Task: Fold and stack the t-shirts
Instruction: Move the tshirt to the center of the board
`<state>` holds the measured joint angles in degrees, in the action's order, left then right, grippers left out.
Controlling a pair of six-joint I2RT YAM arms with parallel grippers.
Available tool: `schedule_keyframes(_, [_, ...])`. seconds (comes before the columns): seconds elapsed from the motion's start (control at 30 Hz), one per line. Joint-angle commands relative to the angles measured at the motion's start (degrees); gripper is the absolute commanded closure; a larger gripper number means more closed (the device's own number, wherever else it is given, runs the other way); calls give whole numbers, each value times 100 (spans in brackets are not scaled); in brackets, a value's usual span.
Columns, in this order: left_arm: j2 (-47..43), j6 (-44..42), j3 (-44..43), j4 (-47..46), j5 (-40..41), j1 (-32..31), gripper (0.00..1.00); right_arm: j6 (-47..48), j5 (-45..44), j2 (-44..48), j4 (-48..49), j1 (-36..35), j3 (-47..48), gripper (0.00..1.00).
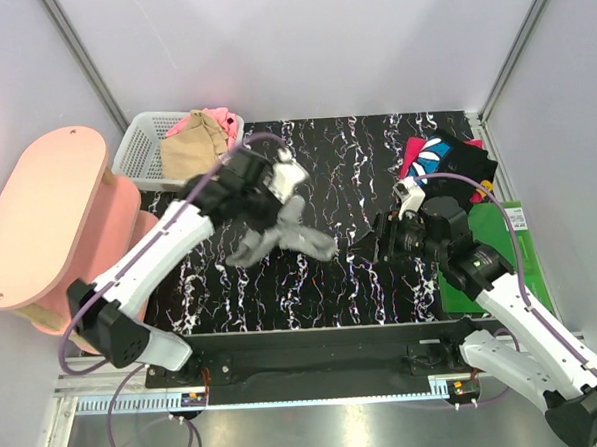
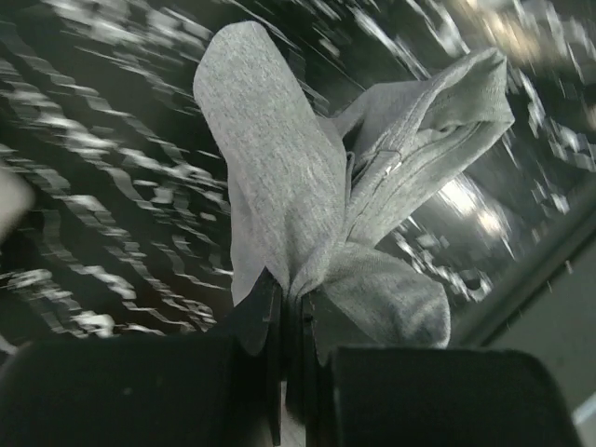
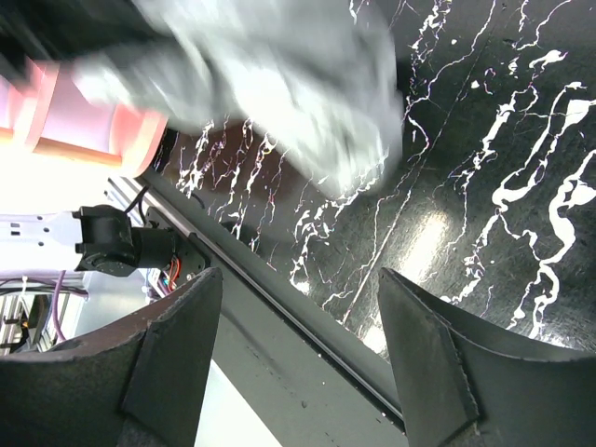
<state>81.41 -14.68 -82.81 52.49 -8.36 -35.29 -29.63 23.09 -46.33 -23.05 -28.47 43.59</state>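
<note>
Tabletop (image 1: pixel 355 160) black marbled; walls (image 1: pixel 299 43) white; left pincer (image 2: pixel 291 312) clamps grey tee (image 2: pixel 279 168); right pincer (image 3: pixel 298 284) agape

One grey shirt (image 1: pixel 284 234), one tan shirt (image 1: pixel 190 154), one pink shirt (image 1: pixel 216 118), one black shirt (image 1: pixel 463 161), one red shirt: at least five shirts. One basket (image 1: pixel 135 157), one green board (image 1: pixel 533 261).

The plain light-grey soft cloth t-shirt (image 2: pixel 279 168) in the black left jaws bore no pattern. Under both jaws, the glossy black counter (image 1: pixel 332 282) showed white marble veining. Beyond the left jaws, a white plastic lattice basket (image 1: pixel 140 152) held a tan cloth tee (image 1: pixel 189 149) and a bright pink cloth tee (image 1: pixel 218 118). Behind the right jaws lay a red tee, a black tee with blue and white print (image 1: pixel 440 158) and a flat green board (image 1: pixel 533 271).
</note>
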Motion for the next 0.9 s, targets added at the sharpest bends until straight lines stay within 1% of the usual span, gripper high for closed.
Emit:
schedule_keyframes(0.0, [-20,-36,-122,-46,134,-619,100,62,-147,194,-15,-45,229,25])
schedule_keyframes(0.17, [156,167,-157,-37,-104,-918,100,62,-226,361,-200,-45,229,26])
schedule_keyframes(0.2, [156,193,-105,-46,-261,-962,100,97,-252,361,-235,-45,237,26])
schedule_keyframes(0.23, [156,202,-43,-37,-358,-997,94,115,-261,361,-287,-45,246,26])
schedule_keyframes(0.3, [165,141,229,24,-560,-1155,71,167,-279,317,-332,-45,272,26])
schedule_keyframes(0.33, [165,106,334,42,-605,-1191,68,176,-279,308,-367,-45,299,26])
schedule_keyframes(0.37, [174,105,535,59,-649,-1217,69,194,-288,256,-376,-45,308,27])
schedule_keyframes(0.43, [183,149,730,51,-746,-1217,75,220,-270,203,-393,-45,343,26])
schedule_keyframes(0.57, [226,184,1134,42,-834,-1217,76,317,-121,-42,-411,-36,317,26])
schedule_keyframes(0.67, [253,211,1153,-19,-694,-1209,80,396,265,-410,-481,-45,220,27])
schedule_keyframes(0.7, [253,228,1144,-37,-641,-1209,84,405,423,-525,-525,-53,194,27])
schedule_keyframes(0.8, [332,220,1065,-72,-527,-1209,93,449,670,-851,-613,-150,18,27])
schedule_keyframes(0.87, [385,228,1012,-63,-526,-1209,94,388,670,-1088,-622,-255,-166,27])
